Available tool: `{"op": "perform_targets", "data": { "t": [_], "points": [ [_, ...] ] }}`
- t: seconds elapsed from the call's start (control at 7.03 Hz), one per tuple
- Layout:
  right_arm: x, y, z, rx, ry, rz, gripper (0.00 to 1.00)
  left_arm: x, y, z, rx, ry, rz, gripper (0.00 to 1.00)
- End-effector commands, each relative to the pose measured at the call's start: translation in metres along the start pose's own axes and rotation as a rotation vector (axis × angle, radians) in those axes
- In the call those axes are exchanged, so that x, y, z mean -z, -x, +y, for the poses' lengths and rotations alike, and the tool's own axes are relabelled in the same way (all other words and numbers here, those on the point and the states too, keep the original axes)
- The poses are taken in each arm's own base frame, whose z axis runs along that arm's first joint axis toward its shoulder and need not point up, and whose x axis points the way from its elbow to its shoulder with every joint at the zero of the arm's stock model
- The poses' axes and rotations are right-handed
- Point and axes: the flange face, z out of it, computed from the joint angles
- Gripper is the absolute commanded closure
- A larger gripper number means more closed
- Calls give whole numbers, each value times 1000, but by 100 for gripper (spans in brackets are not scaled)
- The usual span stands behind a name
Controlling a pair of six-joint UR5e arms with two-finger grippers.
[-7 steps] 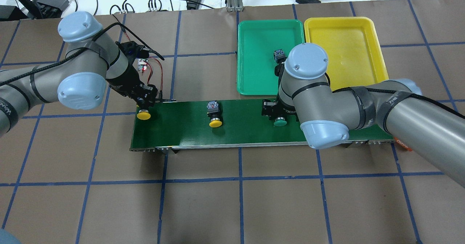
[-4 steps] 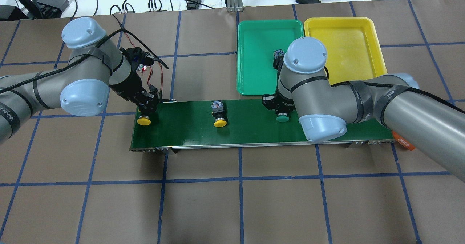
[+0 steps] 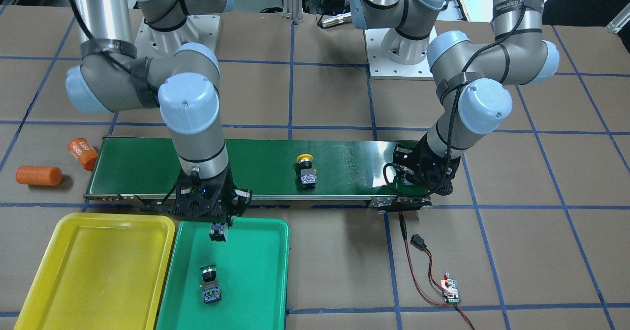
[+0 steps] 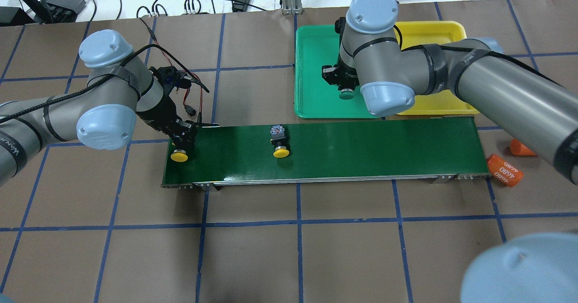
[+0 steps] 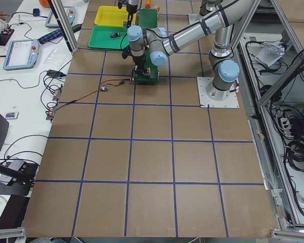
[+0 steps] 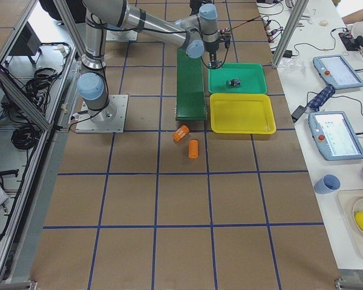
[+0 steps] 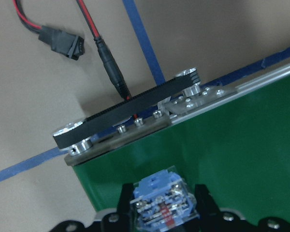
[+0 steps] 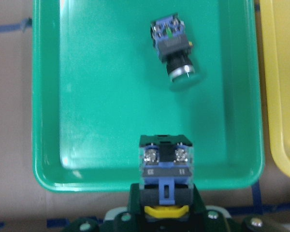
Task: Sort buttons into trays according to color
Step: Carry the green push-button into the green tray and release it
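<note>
My right gripper (image 4: 345, 86) is shut on a green-capped button (image 4: 347, 95) and holds it above the near edge of the green tray (image 4: 316, 100). The right wrist view shows its contact block (image 8: 165, 162) between the fingers. A second green button (image 3: 210, 283) lies on its side in that tray. The yellow tray (image 4: 433, 36) beside it holds nothing I can see. My left gripper (image 4: 182, 141) is shut on a yellow button (image 4: 179, 156) at the left end of the belt. Another yellow button (image 4: 281, 147) lies loose on the belt.
The long dark-green conveyor belt (image 4: 361, 149) runs across the table in front of the trays. Two orange cylinders (image 4: 505, 170) (image 4: 519, 148) lie off its right end. A small circuit board (image 3: 450, 290) with red-black wires lies beyond its left end.
My right gripper lifted the green button off the belt and carried it away over the green tray. The loose yellow button drifted right on the belt. My left gripper shifted slightly nearer with its button.
</note>
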Motion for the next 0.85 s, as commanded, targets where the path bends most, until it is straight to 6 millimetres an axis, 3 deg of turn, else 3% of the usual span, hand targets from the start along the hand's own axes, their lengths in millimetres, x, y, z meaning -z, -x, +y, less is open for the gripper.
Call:
{"op": "perform_targets", "data": {
  "t": [0.0, 0.28, 0.43, 0.57, 0.71],
  "points": [
    [-41, 0, -40, -1, 4, 6, 1, 22, -1, -4, -4, -36, -23, 0],
    [-27, -8, -41, 11, 10, 11, 0, 57, -5, -5, 8, -58, -36, 0],
    [5, -27, -39, 10, 55, 41, 0, 84, -8, 0, 15, -59, -36, 0],
    [39, -75, -37, 47, 116, 84, 0, 114, -19, 17, 74, -20, -30, 0],
    [56, -125, -22, 93, 147, 91, 0, 140, -32, 39, 134, 1, -62, 0]
  ]
}}
